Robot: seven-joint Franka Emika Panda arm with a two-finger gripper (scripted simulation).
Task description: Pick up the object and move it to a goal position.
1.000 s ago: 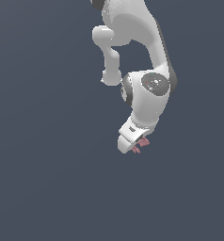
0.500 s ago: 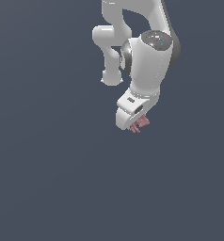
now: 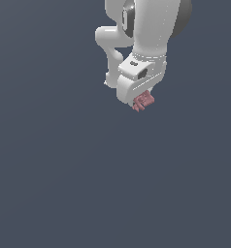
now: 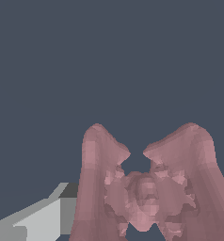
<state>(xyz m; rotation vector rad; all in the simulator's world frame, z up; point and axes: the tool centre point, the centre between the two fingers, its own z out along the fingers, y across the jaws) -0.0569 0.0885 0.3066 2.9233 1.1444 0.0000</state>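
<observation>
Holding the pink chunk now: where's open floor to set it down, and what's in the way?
The gray floor lies bare below the gripper and out to the exterior view's left and right edges. The only crowding is at the top of that view, where the white arm folds over the pink chunk. The wrist view shows plain gray beyond the chunk too.

Around the pincer (image 3: 142, 102) the flat dark grey-blue ground (image 3: 64, 184) lies bare on every side in the exterior view, with nothing standing on it below or beside the pincer. The only bulk near it is the white arm (image 3: 146, 34) rising directly above. In the wrist view the pink-red object (image 4: 144, 188) fills the space at the pincer, though the fingers seem mostly hidden behind it.
</observation>
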